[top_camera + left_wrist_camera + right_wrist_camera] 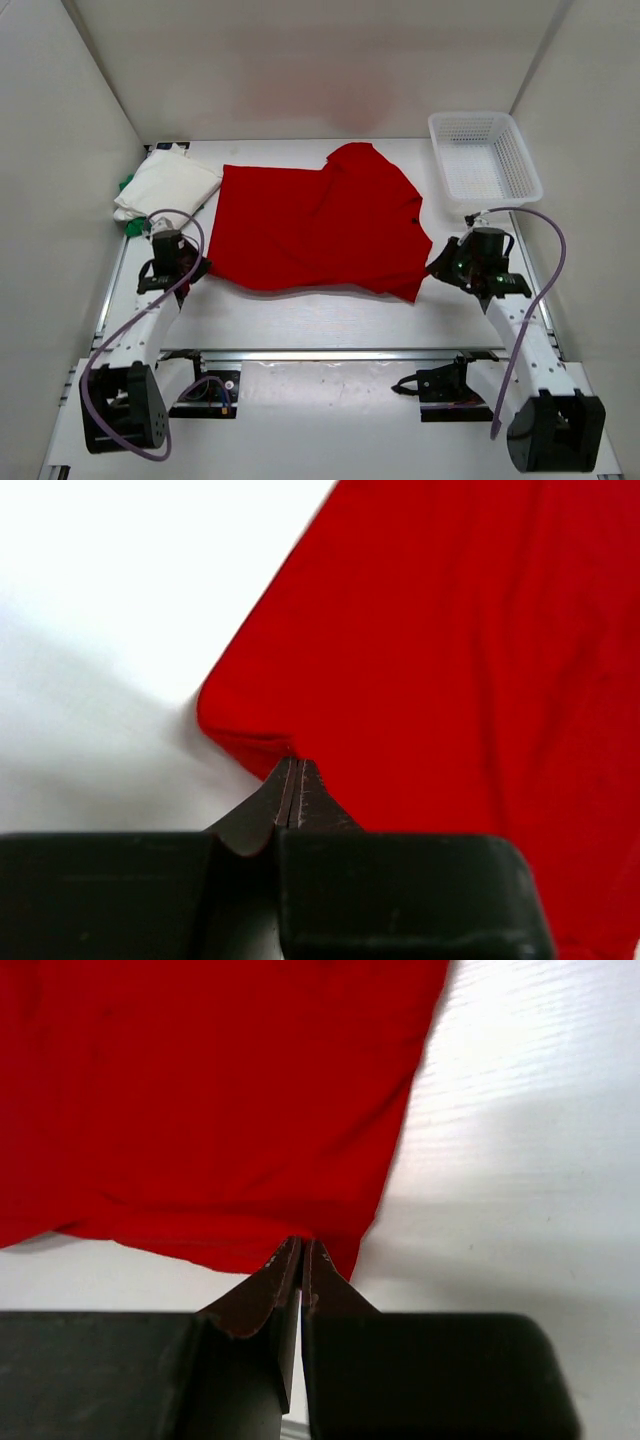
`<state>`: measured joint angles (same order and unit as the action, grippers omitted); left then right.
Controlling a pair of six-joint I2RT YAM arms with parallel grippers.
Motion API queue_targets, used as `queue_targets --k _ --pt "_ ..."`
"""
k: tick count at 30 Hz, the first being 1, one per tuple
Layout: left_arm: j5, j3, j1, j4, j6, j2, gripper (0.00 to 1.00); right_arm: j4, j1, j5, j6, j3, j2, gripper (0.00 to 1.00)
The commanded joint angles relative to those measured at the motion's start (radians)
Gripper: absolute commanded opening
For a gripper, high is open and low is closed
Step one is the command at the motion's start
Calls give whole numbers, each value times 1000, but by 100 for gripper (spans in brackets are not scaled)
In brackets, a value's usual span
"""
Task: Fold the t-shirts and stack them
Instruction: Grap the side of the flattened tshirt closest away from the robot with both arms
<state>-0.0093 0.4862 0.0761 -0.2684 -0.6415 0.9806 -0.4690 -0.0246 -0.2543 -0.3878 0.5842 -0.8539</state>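
Observation:
The red t-shirt lies spread across the middle of the table, partly folded, with a sleeve pointing to the back. My left gripper is at its near left corner, and in the left wrist view my left gripper is shut on the red hem. At the near right corner, my right gripper pinches the cloth. The right wrist view shows my right gripper shut on the shirt's edge. The white t-shirt lies folded at the back left, on top of the green t-shirt, of which only edges show.
A white mesh basket stands at the back right, holding nothing. White walls enclose the table on the left, back and right. A metal rail runs across in front of the arm bases.

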Motion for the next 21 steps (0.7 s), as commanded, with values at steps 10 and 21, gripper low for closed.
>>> queue_targets --k 10,21 --pt "-44 281 -47 133 -60 372 0 256 -3 10 15 278 -430 0" --pt "-64 377 -27 179 -69 530 0 339 -1 52 27 430 -684 0"
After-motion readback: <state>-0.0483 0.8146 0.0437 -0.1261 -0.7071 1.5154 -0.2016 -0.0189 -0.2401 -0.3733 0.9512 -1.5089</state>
